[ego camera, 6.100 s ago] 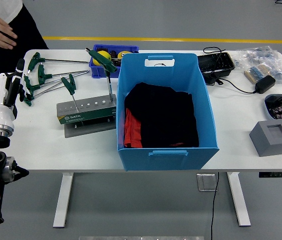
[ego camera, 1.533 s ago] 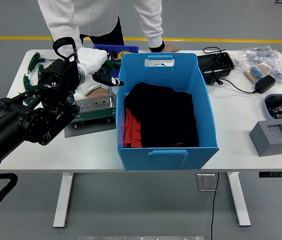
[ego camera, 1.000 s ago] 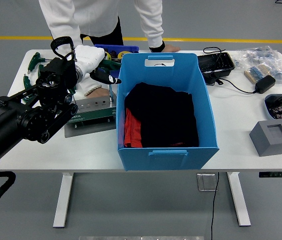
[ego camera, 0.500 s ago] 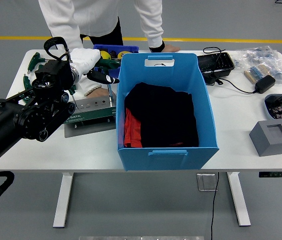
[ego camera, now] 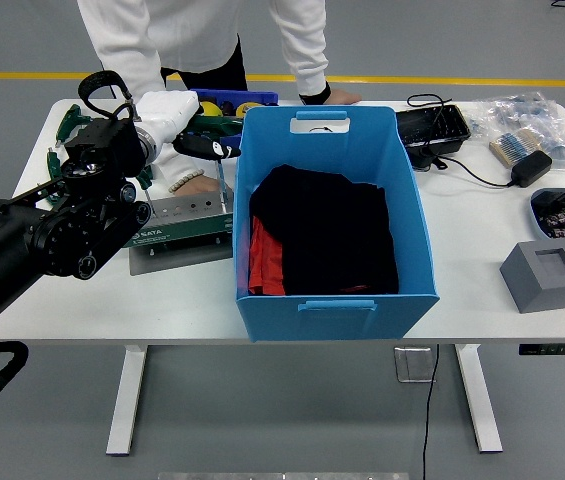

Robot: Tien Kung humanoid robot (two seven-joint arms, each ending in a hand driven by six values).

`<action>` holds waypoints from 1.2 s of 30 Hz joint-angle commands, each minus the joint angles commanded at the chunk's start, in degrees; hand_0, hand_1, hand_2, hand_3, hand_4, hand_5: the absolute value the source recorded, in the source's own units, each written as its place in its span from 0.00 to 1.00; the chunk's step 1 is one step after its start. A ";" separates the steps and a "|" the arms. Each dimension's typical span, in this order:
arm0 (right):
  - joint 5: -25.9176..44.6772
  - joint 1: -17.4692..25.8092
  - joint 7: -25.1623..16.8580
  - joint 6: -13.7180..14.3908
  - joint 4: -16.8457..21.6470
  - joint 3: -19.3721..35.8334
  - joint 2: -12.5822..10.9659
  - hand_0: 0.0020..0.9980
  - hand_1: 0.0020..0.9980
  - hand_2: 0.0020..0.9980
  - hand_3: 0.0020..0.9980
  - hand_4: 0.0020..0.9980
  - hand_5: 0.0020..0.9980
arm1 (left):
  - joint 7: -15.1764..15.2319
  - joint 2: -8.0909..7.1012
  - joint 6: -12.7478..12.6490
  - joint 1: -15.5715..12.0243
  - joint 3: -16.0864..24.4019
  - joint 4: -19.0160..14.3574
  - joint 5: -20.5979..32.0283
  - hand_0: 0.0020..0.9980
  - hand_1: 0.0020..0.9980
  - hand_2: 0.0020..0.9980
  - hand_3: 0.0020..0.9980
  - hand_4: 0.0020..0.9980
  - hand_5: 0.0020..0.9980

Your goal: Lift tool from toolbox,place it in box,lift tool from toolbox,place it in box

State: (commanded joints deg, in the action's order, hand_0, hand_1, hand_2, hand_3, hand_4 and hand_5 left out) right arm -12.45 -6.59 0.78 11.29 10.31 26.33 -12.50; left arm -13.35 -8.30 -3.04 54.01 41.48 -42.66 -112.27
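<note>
A grey SATA tool holder (ego camera: 184,212) lies left of the big blue box (ego camera: 334,321), which has black and red cloth in it. My left hand (ego camera: 194,140), white with dark fingers, is shut on the green handle of a T-handle hex key (ego camera: 220,180). The key's thin shaft hangs down towards the holder's right end; I cannot tell if its tip is still in its hole. A person's hand (ego camera: 188,184) presses down on the holder's top edge. My black left arm hides the holder's left part.
Several green T-handle keys (ego camera: 67,122) lie at the far left. A small blue bin (ego camera: 224,98) sits behind my hand. The person's other hand (ego camera: 330,97) rests behind the box. Right of the box are a black tray (ego camera: 432,128), a power adapter (ego camera: 528,167) and a grey block (ego camera: 547,275).
My left arm came in from the left and closed its hand on the hex key. Over the last second the hand has hardly moved. The person stepped up and holds the holder.
</note>
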 joint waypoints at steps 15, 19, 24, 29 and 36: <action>0.94 0.15 -0.15 -0.01 0.00 -1.17 -0.06 0.68 0.67 0.73 0.57 0.78 0.70 | 2.49 -0.70 -5.96 -0.12 -0.55 -0.96 -3.07 0.22 0.00 0.02 0.07 1.00 0.90; 0.97 0.29 -0.14 -0.01 0.00 -1.30 -0.04 0.68 0.67 0.73 0.57 0.78 0.70 | 2.62 -0.92 -6.20 0.00 -0.77 -1.71 -3.86 0.22 0.00 0.01 0.06 0.85 0.89; 0.70 0.56 -0.04 0.01 0.00 -1.11 0.05 0.68 0.67 0.73 0.57 0.78 0.70 | 2.72 -1.41 -6.30 0.53 -1.02 -2.51 -4.14 0.22 0.00 0.01 0.06 0.85 0.89; 0.13 0.76 0.11 0.04 0.00 -0.69 0.13 0.68 0.67 0.73 0.57 0.78 0.70 | 2.84 -1.97 -6.34 1.41 -1.46 -2.88 -4.43 0.22 0.00 0.01 0.06 0.77 0.87; -0.38 0.82 0.23 0.04 0.00 -0.13 0.15 0.68 0.67 0.73 0.57 0.78 0.70 | 3.20 -2.93 -6.39 3.38 -2.09 -3.41 -5.04 0.22 0.00 0.01 0.06 0.72 0.83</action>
State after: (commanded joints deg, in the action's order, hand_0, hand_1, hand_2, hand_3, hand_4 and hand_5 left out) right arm -12.84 -5.76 1.00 11.33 10.31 26.21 -12.35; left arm -10.15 -11.23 -9.43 57.39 39.39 -46.06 -117.31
